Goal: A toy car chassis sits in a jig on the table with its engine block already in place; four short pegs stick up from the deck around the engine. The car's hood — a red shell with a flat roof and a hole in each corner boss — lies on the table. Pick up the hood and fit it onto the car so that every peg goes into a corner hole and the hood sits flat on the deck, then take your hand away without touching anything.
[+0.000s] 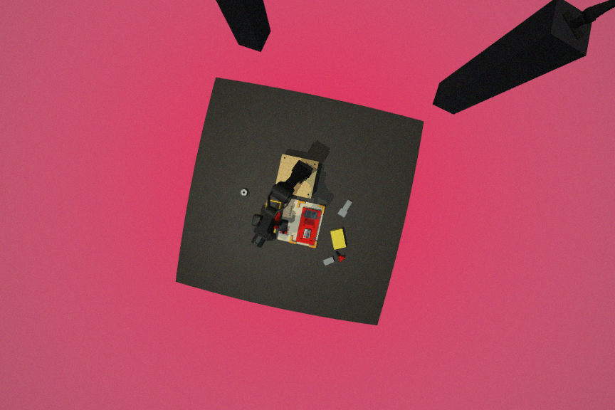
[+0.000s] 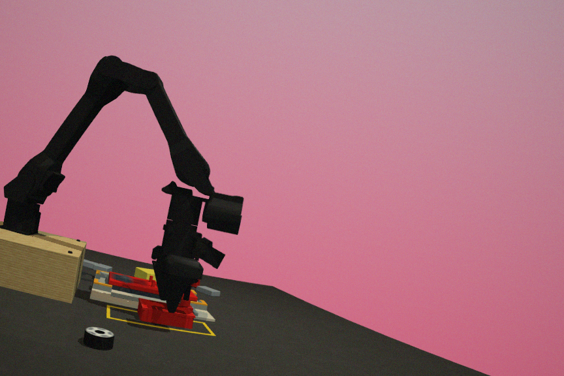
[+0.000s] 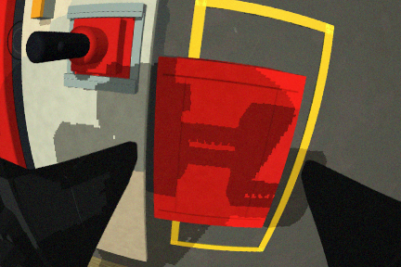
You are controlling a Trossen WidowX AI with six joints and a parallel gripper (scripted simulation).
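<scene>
On the dark desk (image 1: 357, 156) (image 2: 291, 344), the red chassis (image 1: 310, 221) (image 2: 132, 279) sits in its pale jig, nearer the desk's bottom edge than its top-left corner in the top view. The hand (image 2: 173, 305) (image 3: 223, 161) is spread, its fingers apart around the red hood (image 2: 166, 314) (image 3: 223, 147), which lies across a yellow outline (image 2: 122, 320) (image 3: 317, 92) (nothing clamped).

A yellow block (image 1: 338, 238) lies near a red piece (image 1: 340, 257).
</scene>
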